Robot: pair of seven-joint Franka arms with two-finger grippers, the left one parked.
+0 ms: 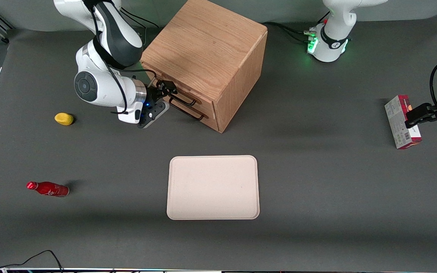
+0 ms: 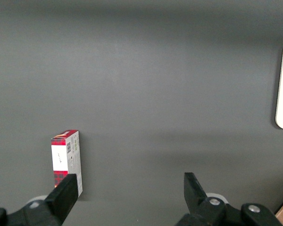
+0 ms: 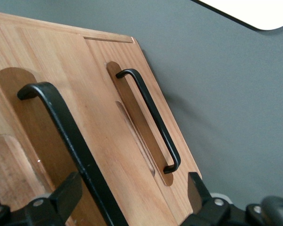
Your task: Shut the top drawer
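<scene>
Up front, we see the wooden cabinet [image 1: 207, 57] on the grey worktop [image 1: 317, 170], with our hand [image 1: 164, 90] pressed close against its drawer face at the top drawer [image 1: 178, 91], just above the lower drawer [image 1: 188, 110]. Nearer the camera lies a pale tray [image 1: 213, 187]. Toward the working arm's end sit a yellow lemon-like object [image 1: 64, 118] and a red bottle [image 1: 47, 189] lying on its side with white lettering too small for us to read. Toward the parked arm's end lies a red-and-white carton [image 1: 402, 121] with a barcode.

From the left wrist, the carton [image 2: 66, 162] shows tartan red panels and fine print we cannot read.

From the right wrist, our hand's fingers [image 3: 66, 193] stand apart, straddling the top drawer's black handle [image 3: 70, 141]; the lower handle [image 3: 151, 117] lies beside it.
</scene>
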